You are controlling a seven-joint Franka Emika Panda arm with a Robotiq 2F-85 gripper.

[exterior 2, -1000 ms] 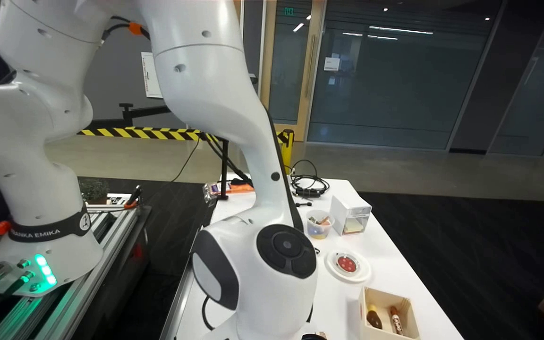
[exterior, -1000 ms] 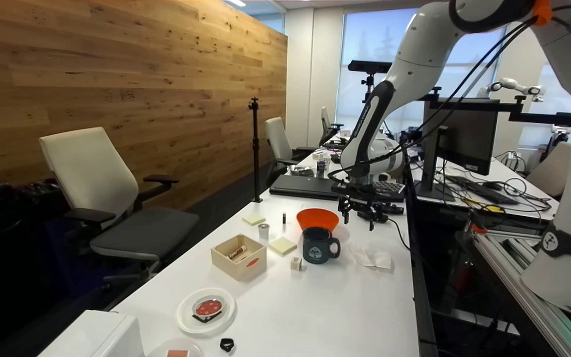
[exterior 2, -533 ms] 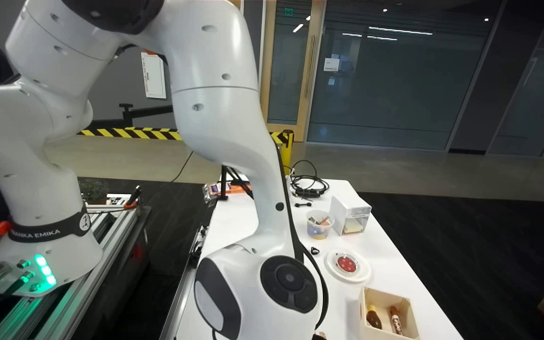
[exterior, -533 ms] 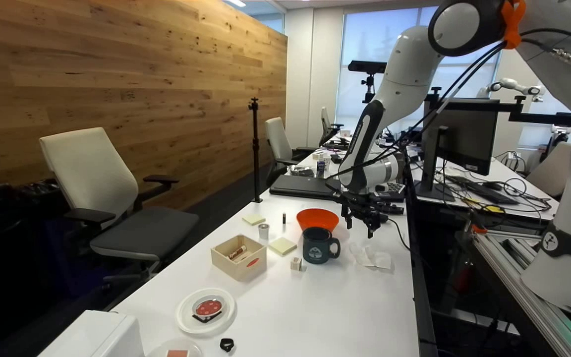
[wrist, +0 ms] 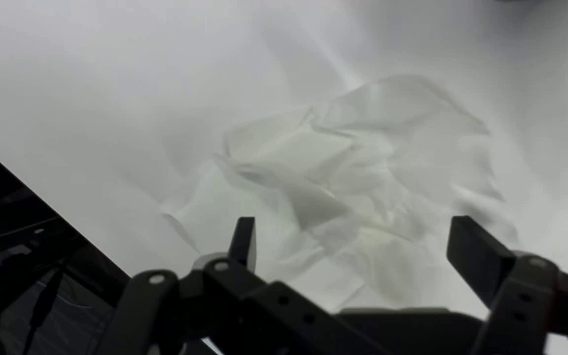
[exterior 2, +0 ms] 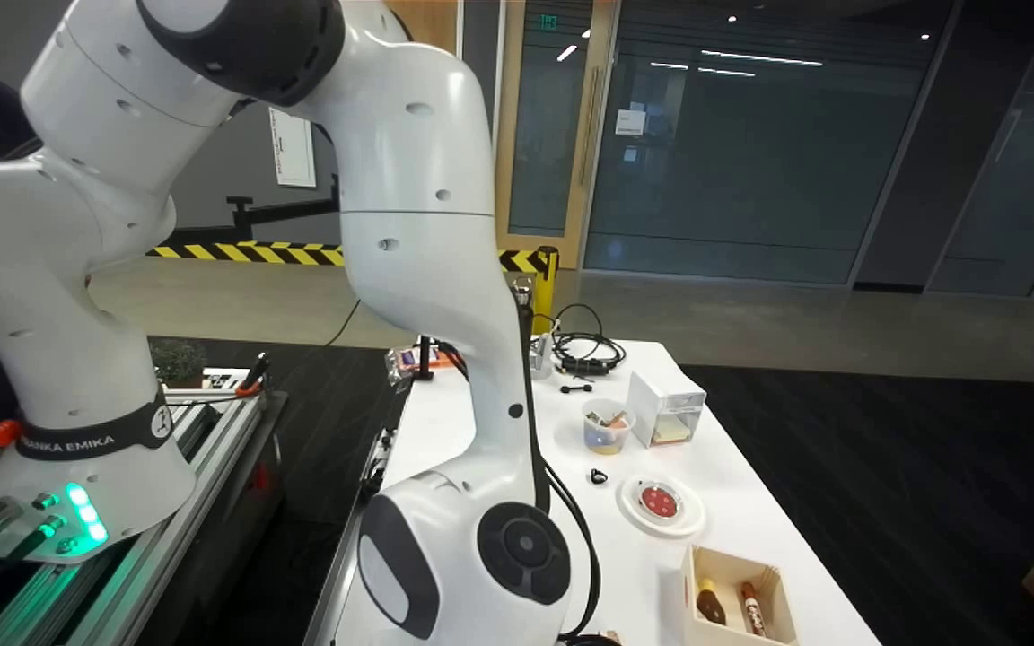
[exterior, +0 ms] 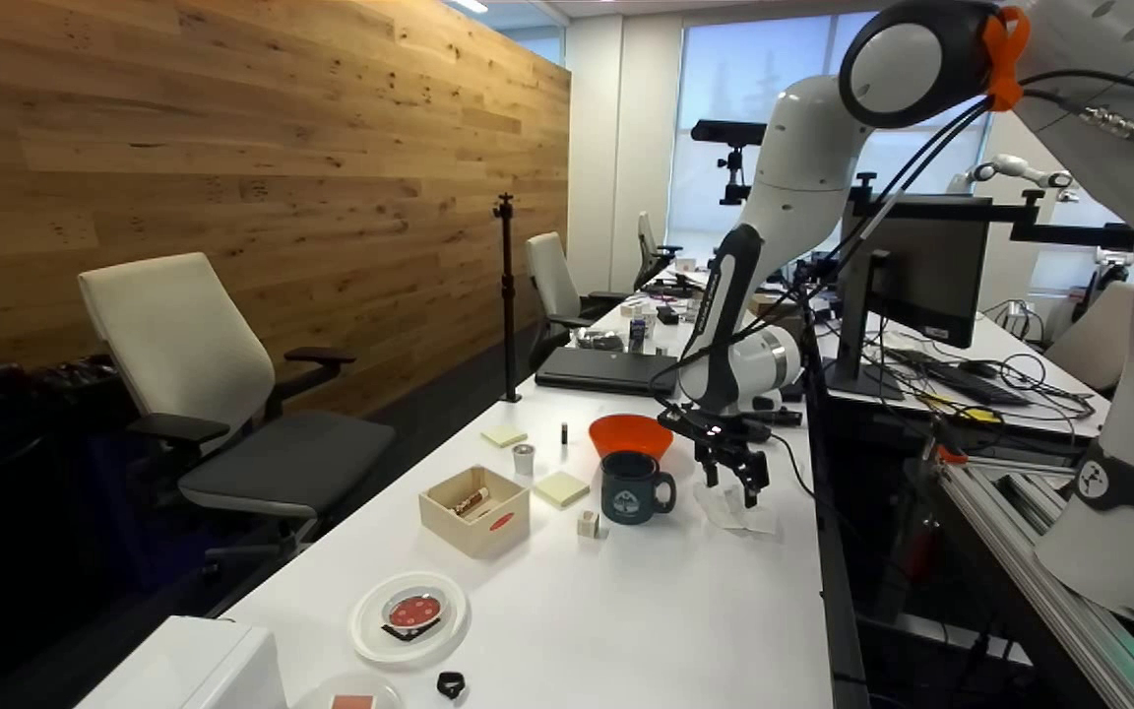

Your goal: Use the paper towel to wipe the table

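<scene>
The paper towel [exterior: 739, 523] is a crumpled white sheet. It lies on the white table [exterior: 626, 611] to the right of the dark mug in an exterior view. My gripper [exterior: 730, 492] is low, over the towel, tilted, with its fingertips close above it. In the wrist view the towel [wrist: 333, 162] spreads under and ahead of the gripper [wrist: 354, 239]. The fingers [wrist: 479, 259] are wide apart with only towel and table seen between them. I cannot tell whether the fingertips touch the towel. The towel and gripper do not show in the exterior view with the glass doors [exterior 2: 750, 179].
The dark mug [exterior: 626, 497] and orange bowl [exterior: 631, 433] stand close beside the gripper. A small cube [exterior: 588, 524], sticky notes [exterior: 561, 489], a tan box [exterior: 498, 537] and a white plate [exterior: 360, 630] lie on the table. A black cable [exterior: 796, 468] runs near the table edge.
My gripper has come down and toward the towel from above the table's far part, tilting on the way. The towel and the other objects have not visibly moved.
</scene>
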